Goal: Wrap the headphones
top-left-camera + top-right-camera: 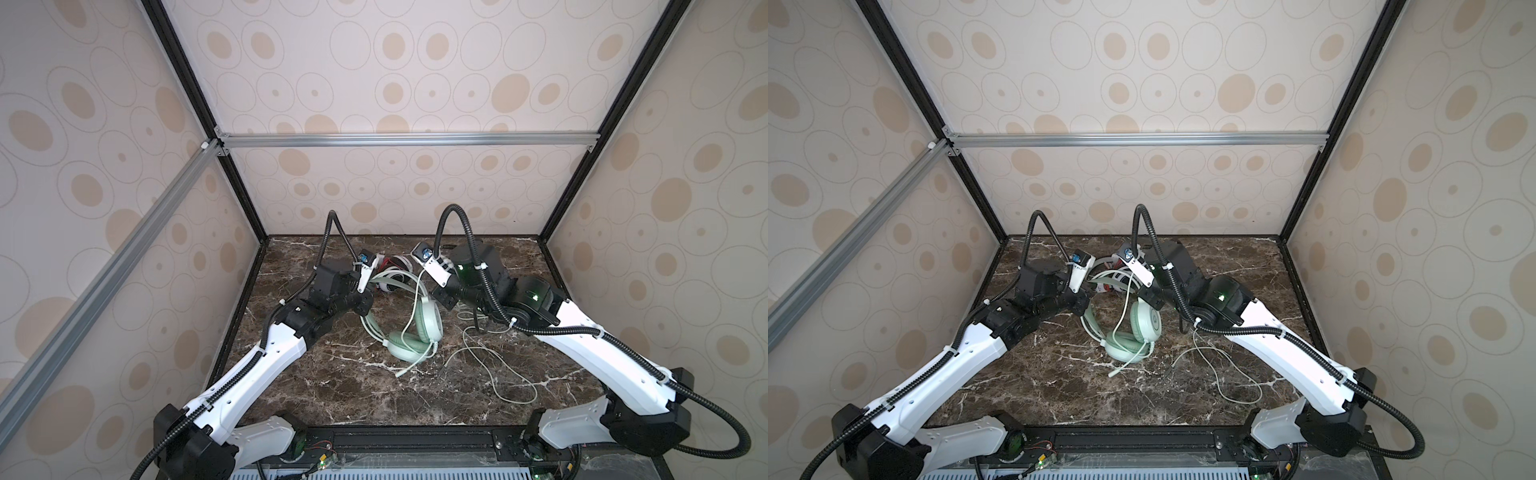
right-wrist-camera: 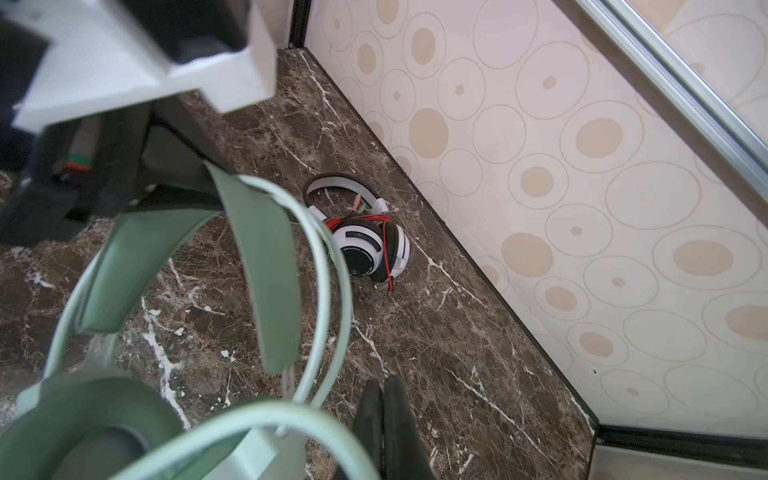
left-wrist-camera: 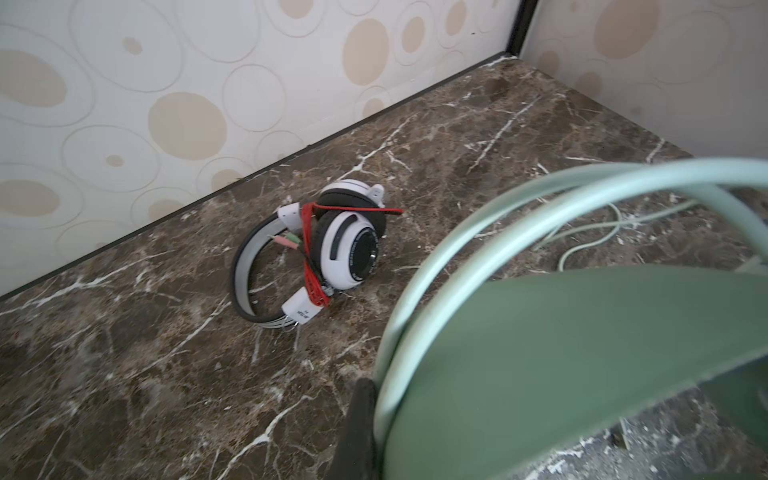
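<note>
The mint-green headphones (image 1: pixel 430 320) (image 1: pixel 1146 324) hang in the air over mid-table, with the headband raised. My left gripper (image 1: pixel 362 309) (image 3: pixel 380 399) is shut on that headband; only one black finger (image 3: pixel 361 428) shows, pressed against the band's wires. My right gripper (image 1: pixel 441 298) (image 2: pixel 384 384) is shut, its fingers flat together. The pale cord (image 1: pixel 415 299) rises from the headset to it and meets the fingers low down in the right wrist view. The white headphones (image 1: pixel 395 282) (image 3: pixel 349 245) (image 2: pixel 365 249) lie behind, near the back wall, with red cord wound round them.
The rest of the pale cord (image 1: pixel 498 374) (image 1: pixel 1225 374) lies in loose loops on the dark marble table (image 1: pixel 332 395), right of the mint headset and under the right arm. Patterned walls close in the back and both sides.
</note>
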You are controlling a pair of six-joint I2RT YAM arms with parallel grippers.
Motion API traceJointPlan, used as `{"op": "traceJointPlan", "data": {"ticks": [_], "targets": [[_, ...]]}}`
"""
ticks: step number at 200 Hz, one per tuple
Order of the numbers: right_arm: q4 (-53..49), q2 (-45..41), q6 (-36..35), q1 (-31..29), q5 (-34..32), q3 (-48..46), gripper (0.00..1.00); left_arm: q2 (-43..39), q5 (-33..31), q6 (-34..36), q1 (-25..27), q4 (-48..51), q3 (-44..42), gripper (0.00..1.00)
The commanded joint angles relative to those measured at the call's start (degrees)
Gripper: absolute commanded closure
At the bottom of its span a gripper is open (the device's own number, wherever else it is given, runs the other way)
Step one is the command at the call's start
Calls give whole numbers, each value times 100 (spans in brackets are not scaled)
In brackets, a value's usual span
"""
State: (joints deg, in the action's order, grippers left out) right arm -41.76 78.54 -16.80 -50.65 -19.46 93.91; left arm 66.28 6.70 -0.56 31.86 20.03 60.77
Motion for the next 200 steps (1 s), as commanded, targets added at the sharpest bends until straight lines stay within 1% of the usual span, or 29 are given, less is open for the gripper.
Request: {"op": "traceJointPlan", "data": {"ticks": [1, 19, 42, 61, 82, 110, 135, 146, 176, 200], "targets": [[-185, 86, 249, 361, 223, 211, 100, -251, 453, 111, 71, -537, 42, 100], [-209, 149, 418, 733, 604, 234, 99, -306, 656, 17, 77, -612, 14, 100], [-258, 270, 600, 1052, 795, 214, 98, -369, 944, -129, 77, -735, -41, 100], [-204, 259, 849, 1399, 1241, 55, 96, -452, 1152, -234, 78, -849, -96, 100], [-76, 201, 907, 1551, 1481, -167, 92, -549, 1439, -334, 78, -969, -120, 100], [259, 38, 1097, 1778, 2049, -537, 82, -599, 1633, -448, 76, -1062, -76, 100], [863, -318, 1240, 2018, 2751, -1110, 72, -632, 1760, -643, 81, -1193, -1, 100], [1105, -430, 1279, 2094, 2951, -1326, 68, -643, 1814, -744, 77, -1264, 43, 100], [1673, -621, 1413, 2231, 3479, -1859, 61, -668, 1973, -1105, 76, -1510, 168, 100], [2275, -749, 1662, 2356, 3856, -2330, 54, -694, 1993, -1418, 75, -1716, 289, 100]]}}
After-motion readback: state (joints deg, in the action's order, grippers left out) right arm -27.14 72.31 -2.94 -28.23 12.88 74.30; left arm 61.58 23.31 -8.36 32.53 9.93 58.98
